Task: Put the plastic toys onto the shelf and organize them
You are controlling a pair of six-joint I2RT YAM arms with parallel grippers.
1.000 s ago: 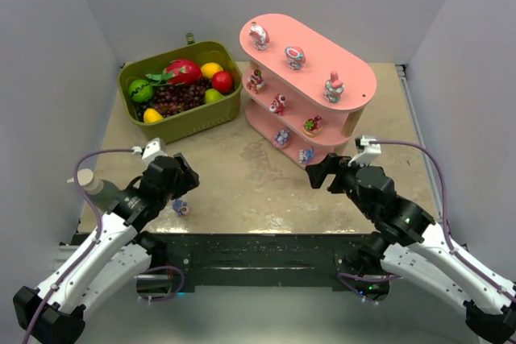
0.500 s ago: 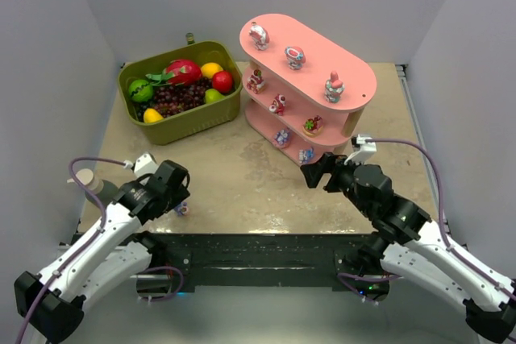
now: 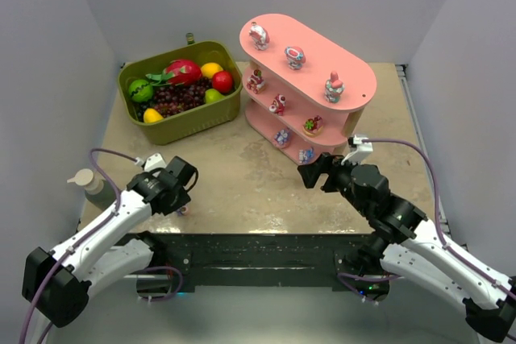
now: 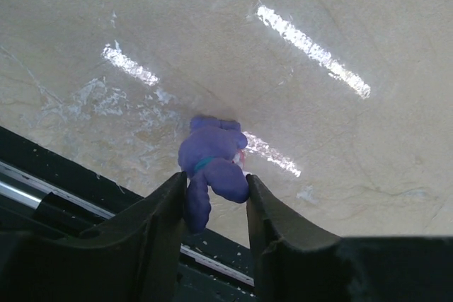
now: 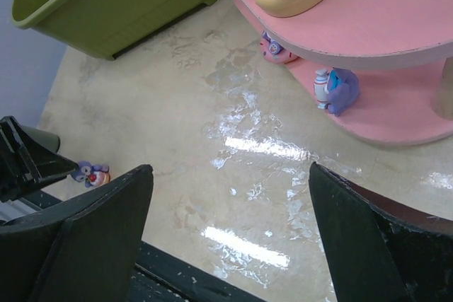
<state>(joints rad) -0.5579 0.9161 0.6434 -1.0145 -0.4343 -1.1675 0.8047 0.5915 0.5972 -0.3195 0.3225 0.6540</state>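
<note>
The purple bunny figurine (image 4: 212,164) lies on the counter (image 3: 242,179) near the front edge on the left side, well apart from the shelf. In the left wrist view its long axis runs along the gap between the left jaws. A rounded end points away from the wrist and two longer lobes point back toward it; which end is the head I cannot tell. A teal band crosses its middle. The left jaws are still closing over the toy, which rests on the counter.

The pink shelf (image 3: 357,78) stands at the far right, its oval boards running from far left to near right. The three top-tier figurines (image 3: 295,56) stand upright in a row along that axis. Three middle-tier figurines (image 3: 278,104) sit below them, and two bottom-tier figurines (image 3: 306,155) sit on the lowest board.

The right jaws are spread wide with nothing between them, above the counter just before the shelf's near end.

Just beside the shelf's far end, the olive-green basket (image 3: 193,125) holds plastic fruit: dark grapes (image 3: 177,98) in the middle, a large red fruit (image 3: 184,71) behind them, and yellow and green pieces around the rim. A pale pump bottle (image 3: 87,183) stands at the counter's left edge.
</note>
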